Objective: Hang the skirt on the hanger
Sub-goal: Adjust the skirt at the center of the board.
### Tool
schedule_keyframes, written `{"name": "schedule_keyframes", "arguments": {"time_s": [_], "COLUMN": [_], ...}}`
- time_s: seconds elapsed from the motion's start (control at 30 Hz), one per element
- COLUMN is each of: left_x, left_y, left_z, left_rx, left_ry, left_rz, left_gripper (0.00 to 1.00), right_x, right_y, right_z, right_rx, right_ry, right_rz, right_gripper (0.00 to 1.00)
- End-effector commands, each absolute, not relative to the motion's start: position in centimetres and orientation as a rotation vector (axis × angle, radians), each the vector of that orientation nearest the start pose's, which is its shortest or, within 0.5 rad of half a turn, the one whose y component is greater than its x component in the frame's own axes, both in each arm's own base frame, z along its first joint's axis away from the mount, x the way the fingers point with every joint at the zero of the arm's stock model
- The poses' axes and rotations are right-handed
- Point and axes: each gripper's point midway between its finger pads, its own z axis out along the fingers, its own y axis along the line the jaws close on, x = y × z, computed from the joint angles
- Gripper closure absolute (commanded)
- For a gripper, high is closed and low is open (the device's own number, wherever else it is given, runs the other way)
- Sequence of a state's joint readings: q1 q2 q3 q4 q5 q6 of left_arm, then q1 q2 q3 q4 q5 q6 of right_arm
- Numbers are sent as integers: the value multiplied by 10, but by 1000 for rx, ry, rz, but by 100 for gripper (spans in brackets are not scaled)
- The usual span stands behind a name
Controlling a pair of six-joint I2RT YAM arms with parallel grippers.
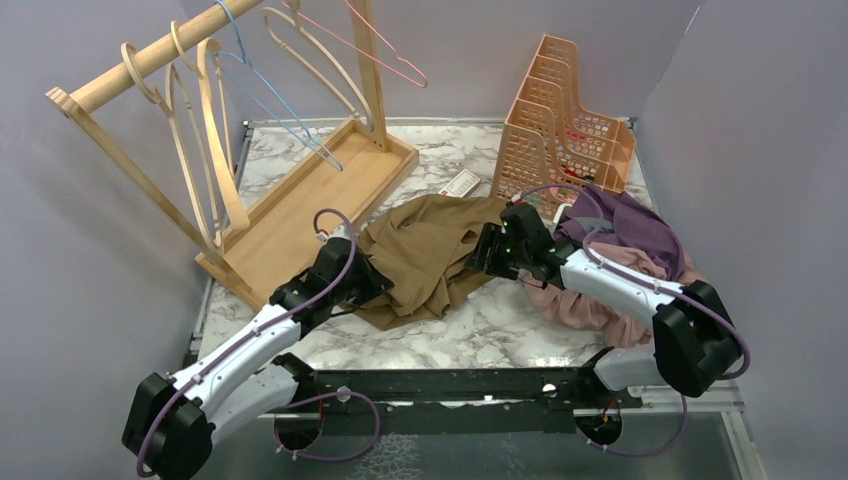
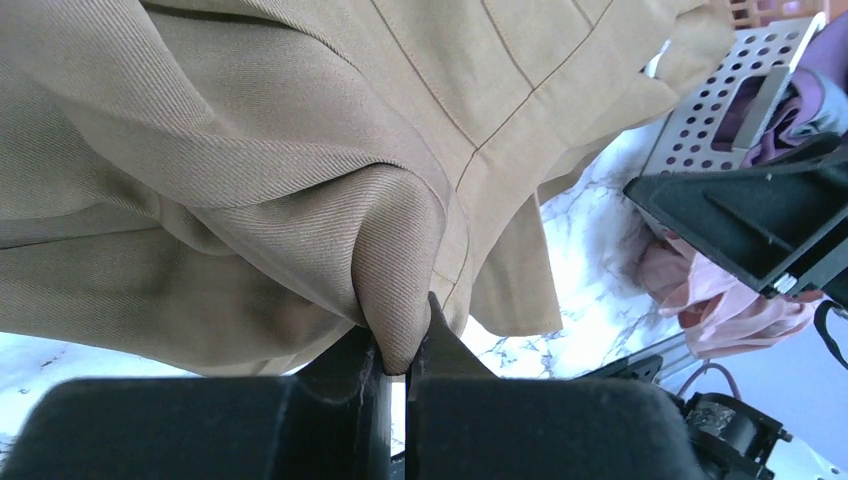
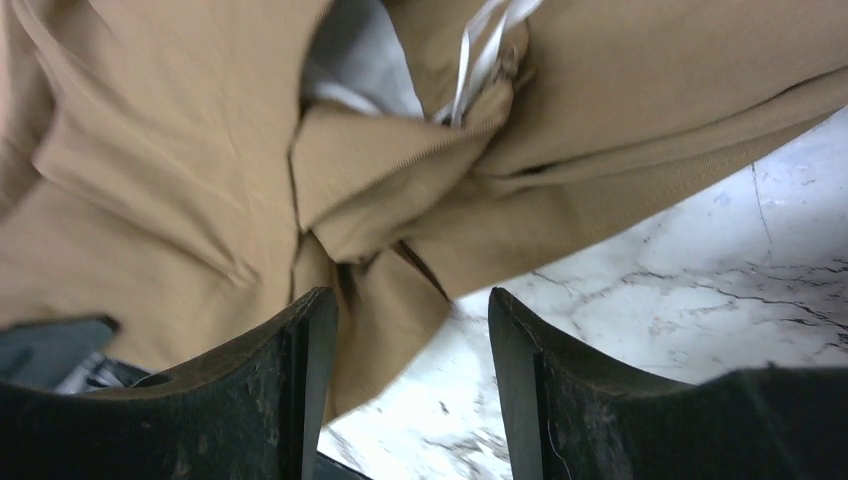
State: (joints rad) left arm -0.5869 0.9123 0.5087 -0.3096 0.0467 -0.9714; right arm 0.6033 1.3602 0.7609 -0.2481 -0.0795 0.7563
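Grasp step in hand. My left fingers (image 2: 440,345) pinch fold of tan skirt (image 1: 425,250). Right fingers (image 3: 305,370) are spread over bunched edge, gripping nothing. Next, I reckon: close right, spread skirt on table.

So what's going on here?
Two robot arms are working on a tan skirt lying crumpled on the table. The left fingers are pinched shut on a fold of it. The right fingers are open over its other side, gripping nothing. The hangers hang on the rack, untouched.
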Motion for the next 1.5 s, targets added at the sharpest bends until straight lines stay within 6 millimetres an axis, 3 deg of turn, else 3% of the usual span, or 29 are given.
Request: {"name": "schedule_keyframes", "arguments": {"time_s": [0.0,0.17,0.37,0.5,0.57,0.63,0.73,0.8,0.97,1.1,1.23,1.33,1.4,1.47], "left_x": [225,227,229,227,226,225,222,219,206,197,191,188,185,182], "left_y": [-187,-183,-181,-181,-182,-182,-180,-177,-169,-164,-159,-154,-147,-143], "left_z": [141,161,171,170,173,177,183,187,205,222,235,228,215,205], "left_rx": [-487,-504,-505,-511,-517,-518,-524,-533,-584,-646,-697,-689,-706,-727], "left_ry": [2259,2217,2202,2209,2206,2200,2202,2209,2217,2204,2185,2211,2249,2279], "left_rz": [-850,-844,-837,-842,-853,-864,-864,-856,-867,-895,-918,-867,-805,-763], "left_gripper": [100,100,100,100,100,100,100,100,100,100,100,100,100,100], "right_x": [290,307,306,305,308,311,318,321,321,321,317,310,301,291], "right_y": [227,215,193,205,217,225,217,204,170,156,157,173,188,202], "right_z": [98,107,75,57,55,57,69,85,147,212,285,336,362,372], "right_rx": [453,662,880,827,765,711,651,606,463,284,111,-47,-159,-247], "right_ry": [2440,2377,2436,2528,2560,2563,2531,2496,2354,2201,2032,1921,1870,1867], "right_rz": [626,536,273,272,331,376,321,251,143,170,259,381,479,562], "right_gripper": [40,43,43,44,52,68,88,98,99,99,99,99,99,99]}}
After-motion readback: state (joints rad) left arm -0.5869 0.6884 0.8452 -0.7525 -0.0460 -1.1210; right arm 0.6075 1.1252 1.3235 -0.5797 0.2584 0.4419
